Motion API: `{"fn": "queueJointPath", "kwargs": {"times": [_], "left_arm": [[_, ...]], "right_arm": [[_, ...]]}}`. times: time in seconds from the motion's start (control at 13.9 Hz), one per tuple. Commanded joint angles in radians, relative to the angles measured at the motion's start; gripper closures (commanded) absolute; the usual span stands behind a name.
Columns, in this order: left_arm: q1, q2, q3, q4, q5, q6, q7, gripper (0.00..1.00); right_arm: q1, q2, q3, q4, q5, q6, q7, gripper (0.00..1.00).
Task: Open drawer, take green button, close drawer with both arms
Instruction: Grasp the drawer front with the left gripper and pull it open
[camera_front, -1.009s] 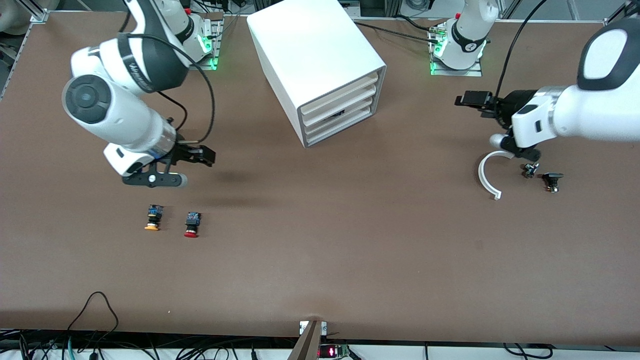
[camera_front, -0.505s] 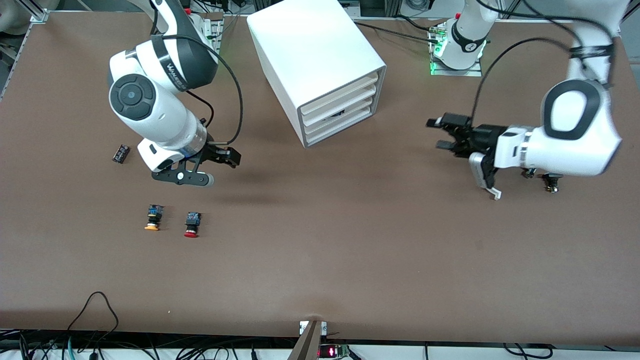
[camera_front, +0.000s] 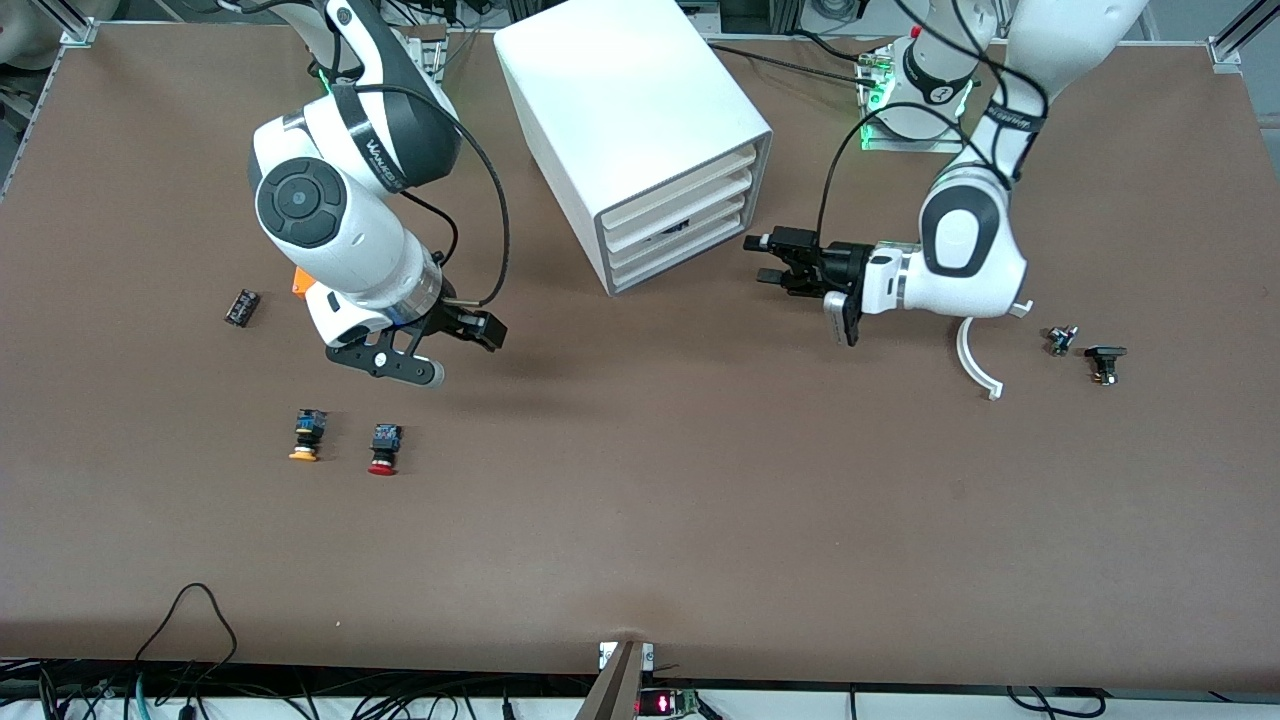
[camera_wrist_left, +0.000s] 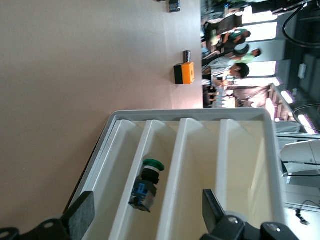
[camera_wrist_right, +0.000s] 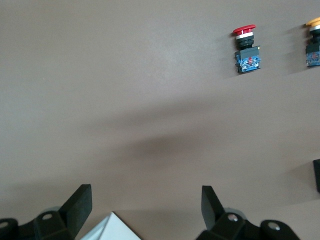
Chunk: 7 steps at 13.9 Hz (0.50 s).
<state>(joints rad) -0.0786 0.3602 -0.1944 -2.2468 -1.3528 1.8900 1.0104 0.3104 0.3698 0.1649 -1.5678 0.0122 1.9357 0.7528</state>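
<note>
The left pincer has closed in on the cabinet (camera_front: 640, 140).

Both white robot arms have swung inward: the left gripper (camera_front: 768, 259) now faces the white four-drawer cabinet (camera_front: 640, 140), and the right gripper (camera_front: 487, 331) sits left of centre.

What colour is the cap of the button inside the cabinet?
Green; the button shows best in the left wrist view.

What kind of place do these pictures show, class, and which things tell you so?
Probably a robotics lab: two large white robot arms bolted to a brown table, a white boxy drawer cabinet, and loose cables along the edge.
</note>
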Motion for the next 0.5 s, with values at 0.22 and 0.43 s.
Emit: {"fn": "queueJointPath", "kwargs": {"times": [0.22,0.43], "left_arm": [[0.008,0.149,-0.066,-0.017,-0.109,-0.050,0.192,0.30],[0.010,0.193,-0.069,-0.023,-0.109,-0.069,0.252,0.35]], "right_arm": [[0.071,0.098,-0.005,0.159,0.014,-0.034,0.198,0.02],[0.096,0.121,-0.005,0.199,0.014,-0.034,0.247,0.02]]}}
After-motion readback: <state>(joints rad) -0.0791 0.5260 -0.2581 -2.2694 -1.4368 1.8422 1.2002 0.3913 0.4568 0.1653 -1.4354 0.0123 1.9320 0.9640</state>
